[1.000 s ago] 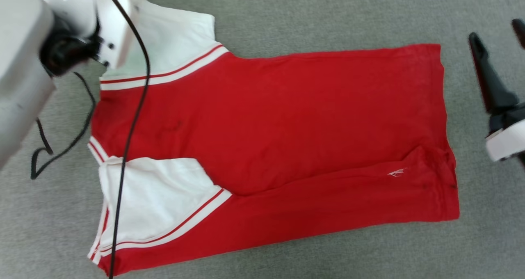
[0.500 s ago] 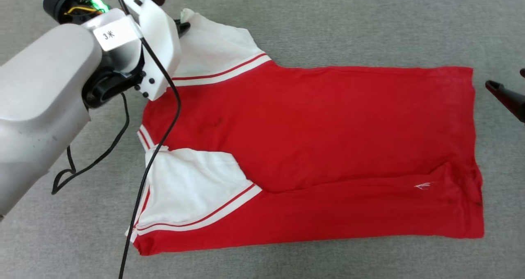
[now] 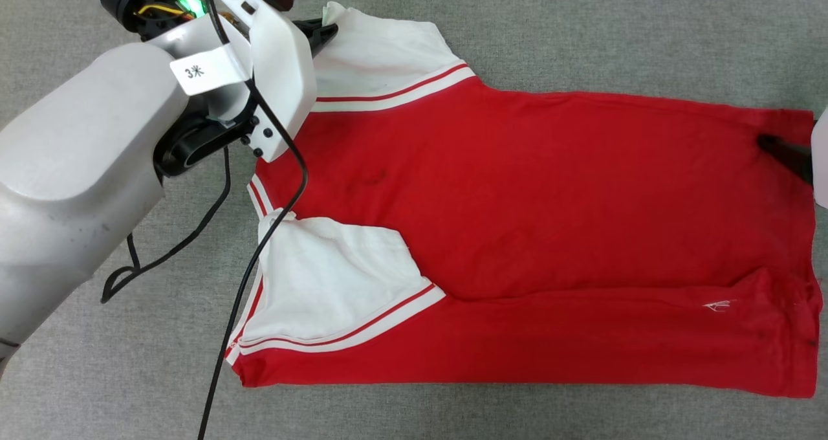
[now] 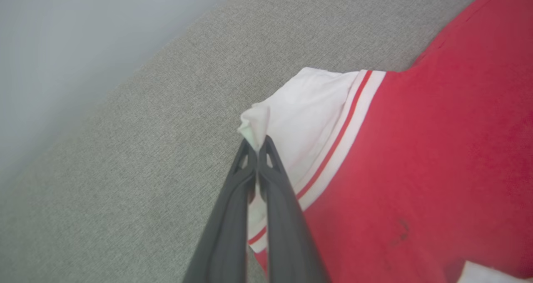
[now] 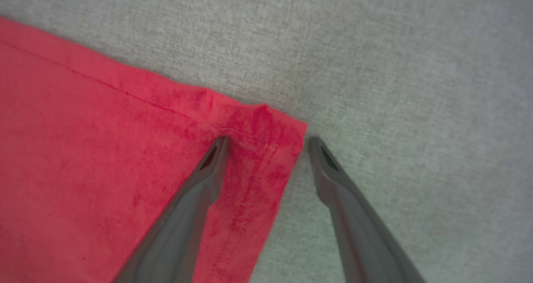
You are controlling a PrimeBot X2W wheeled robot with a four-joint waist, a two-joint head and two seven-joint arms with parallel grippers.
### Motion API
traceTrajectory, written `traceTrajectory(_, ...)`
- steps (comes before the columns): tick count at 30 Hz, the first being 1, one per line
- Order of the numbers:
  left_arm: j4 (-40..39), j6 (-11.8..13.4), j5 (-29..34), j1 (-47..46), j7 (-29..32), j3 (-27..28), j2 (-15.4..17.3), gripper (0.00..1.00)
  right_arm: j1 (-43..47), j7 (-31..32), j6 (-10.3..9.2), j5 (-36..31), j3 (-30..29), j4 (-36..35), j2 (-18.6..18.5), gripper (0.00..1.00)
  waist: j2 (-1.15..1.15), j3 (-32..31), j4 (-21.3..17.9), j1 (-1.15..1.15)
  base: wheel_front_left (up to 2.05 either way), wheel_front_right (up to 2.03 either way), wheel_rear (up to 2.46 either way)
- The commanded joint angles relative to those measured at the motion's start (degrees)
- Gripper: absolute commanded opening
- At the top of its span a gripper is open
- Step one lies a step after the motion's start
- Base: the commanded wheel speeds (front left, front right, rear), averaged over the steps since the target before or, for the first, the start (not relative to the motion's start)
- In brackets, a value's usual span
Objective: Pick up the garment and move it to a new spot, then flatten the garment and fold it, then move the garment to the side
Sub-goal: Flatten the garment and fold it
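Grey carpet-type surface, with the garment [image 3: 517, 200] lying partly folded across it, plain red side up. Left claw [image 4: 257, 143] is clenched on the tip of the white sleeve [image 4: 308, 108] on the far side. Right claw [image 5: 268, 140] is wide open, straddling the far hem corner [image 5: 266, 129]. I'd dig one finger under, pinch both layers, then pull apart gently so the sleeve doesn't slip.

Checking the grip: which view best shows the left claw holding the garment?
Left wrist view: left claw pinches the garment's white sleeve corner. Head view: wrist housing partly hides it. Right wrist view: red hem instead.
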Motion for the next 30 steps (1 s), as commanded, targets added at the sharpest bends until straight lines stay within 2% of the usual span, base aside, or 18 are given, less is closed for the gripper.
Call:
traceTrajectory(1, 0.0, 0.2, 0.1, 0.0, -0.4, 0.2, -0.1, 0.0, 1.8, 0.3, -0.03, 0.7, 1.5, 2.2, 1.8, 1.0, 0.0, 0.3, 0.3, 0.01, 0.0, 0.0, 0.0)
traceTrajectory(4, 0.1, 0.1, 0.0, 0.4, -0.9, 0.2, 0.1, 0.0, 3.0, -0.3, -0.02, 1.3, 3.8, 3.3, 2.0, 1.0, 0.0, 0.5, 0.4, 0.01, 0.0, 0.0, 0.0)
traceTrajectory(5, 0.2, 0.1, 0.0, 0.6, -1.1, 0.3, 0.2, 0.0, 2.9, -1.6, -0.02, 1.8, 3.8, 3.4, 2.1, 0.6, 0.0, 0.5, 0.3, 0.01, 0.0, 0.0, 0.0)
traceTrajectory(6, 0.3, 0.2, -0.2, 0.7, -1.3, 0.4, 0.2, 0.0, 2.4, -3.0, -0.02, 2.0, 3.4, 3.5, 2.3, 0.0, 0.0, 0.4, 0.2, 0.01, 0.0, 0.0, 0.0)
traceTrajectory(12, 1.0, 0.5, -0.8, 1.8, -3.2, 0.8, 0.5, 0.0, 0.1, -11.2, -0.04, 2.5, 2.6, 3.3, 1.2, 0.0, 0.0, -2.0, -0.3, 0.01, 0.0, 0.0, 0.0)
traceTrajectory(17, 0.7, 1.1, -1.8, 4.4, -4.9, 1.2, 1.5, 0.0, 2.0, -17.6, -0.04, 3.8, 2.9, 2.6, 0.7, 0.0, 0.0, -5.7, -0.6, 0.01, 0.0, 0.0, 0.0)
traceTrajectory(18, -0.2, 1.7, -2.5, 6.6, -5.9, 1.1, 2.3, 0.0, 4.2, -20.8, -0.04, 4.3, 3.7, 2.0, 0.1, 0.0, 0.0, -8.1, -0.7, 0.01, 0.0, 0.0, 0.0)
traceTrajectory(23, -3.5, 3.6, -4.5, 13.0, -7.8, 0.7, 4.8, 0.0, 9.7, -25.4, -0.04, 5.6, 4.2, 0.4, -0.7, 0.0, 0.0, -13.0, -0.8, 0.01, 0.0, 0.0, 0.0)
traceTrajectory(30, -8.2, 6.6, -6.5, 21.2, -9.9, -0.4, 8.3, 0.0, 17.3, -27.4, -0.04, 7.0, 4.2, -2.6, -1.4, 0.0, 0.0, -17.7, -1.0, 0.01, 0.0, 0.0, 0.0)
